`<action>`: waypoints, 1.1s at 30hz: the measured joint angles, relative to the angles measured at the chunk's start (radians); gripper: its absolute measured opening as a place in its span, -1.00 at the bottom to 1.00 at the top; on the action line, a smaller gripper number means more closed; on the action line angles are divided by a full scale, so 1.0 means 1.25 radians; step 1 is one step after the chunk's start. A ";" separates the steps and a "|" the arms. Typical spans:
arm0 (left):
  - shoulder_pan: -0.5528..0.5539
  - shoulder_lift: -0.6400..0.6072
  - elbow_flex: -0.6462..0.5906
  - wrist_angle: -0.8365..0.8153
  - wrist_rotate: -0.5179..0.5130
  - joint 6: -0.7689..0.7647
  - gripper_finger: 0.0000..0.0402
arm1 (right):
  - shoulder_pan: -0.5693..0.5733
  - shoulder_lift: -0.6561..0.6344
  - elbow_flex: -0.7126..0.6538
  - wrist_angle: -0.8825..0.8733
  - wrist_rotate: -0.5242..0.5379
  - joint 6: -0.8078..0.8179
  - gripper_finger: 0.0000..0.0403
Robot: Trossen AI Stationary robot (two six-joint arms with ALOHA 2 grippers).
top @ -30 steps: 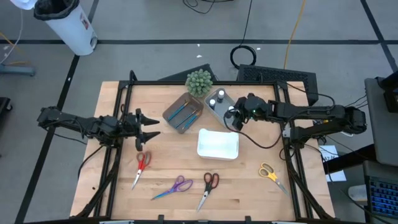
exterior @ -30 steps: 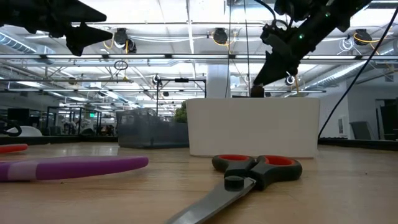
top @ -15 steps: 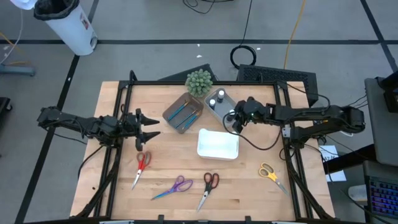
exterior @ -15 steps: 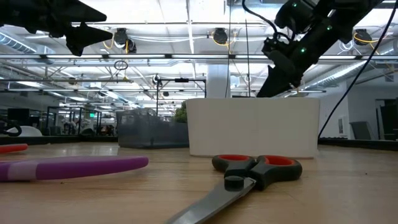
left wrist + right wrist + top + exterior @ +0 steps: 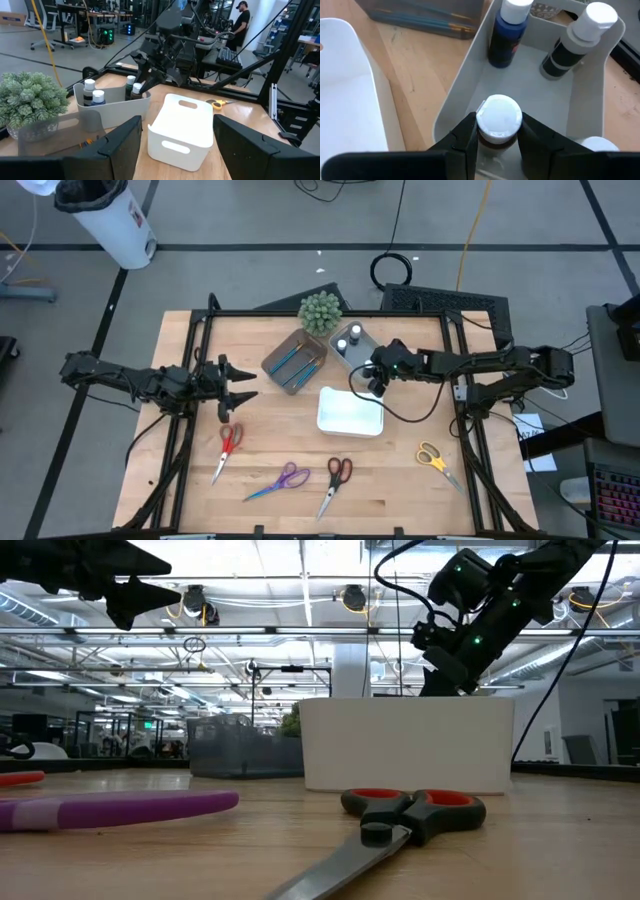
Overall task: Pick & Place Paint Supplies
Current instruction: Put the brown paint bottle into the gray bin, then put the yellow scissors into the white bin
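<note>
From above, the right gripper [image 5: 372, 372] hangs over the pale blue-grey tray [image 5: 345, 354] while the left gripper [image 5: 240, 388] waits open above the table [image 5: 200, 480]; its wrist view shows it clamping a white-capped bottle [image 5: 498, 120], best lowered upright into bare tray floor.

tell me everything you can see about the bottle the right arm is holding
The bottle is small and round with a dark body and a smooth white cap, seemingly plastic. It stands upright, clamped at the neck by the right end effector, low inside the pale grey tray, apart from three other white-capped bottles there.
</note>
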 joint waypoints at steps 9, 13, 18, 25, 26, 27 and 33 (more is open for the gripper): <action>0.000 0.000 0.000 -0.002 0.000 -0.002 0.26 | 0.000 0.000 0.000 -0.004 0.000 0.000 -0.23; 0.000 0.000 0.000 -0.003 0.000 -0.004 0.26 | 0.001 0.000 0.000 -0.004 0.000 0.000 -0.03; 0.000 0.000 0.000 -0.003 0.000 -0.005 0.26 | 0.001 -0.026 0.000 -0.005 -0.011 -0.016 0.09; 0.000 0.000 0.000 -0.008 0.000 -0.008 0.26 | 0.022 -0.136 0.000 -0.021 -0.099 -0.042 0.06; 0.000 0.000 0.000 -0.008 0.000 -0.008 0.26 | 0.040 -0.158 0.000 -0.032 -0.121 -0.055 0.05; 0.000 0.000 0.000 -0.008 0.000 -0.008 0.26 | 0.065 -0.179 0.000 -0.042 -0.139 -0.067 0.03; 0.000 0.000 0.000 -0.008 0.001 -0.008 0.26 | 0.327 -0.274 0.006 -0.145 -0.040 -0.010 -0.02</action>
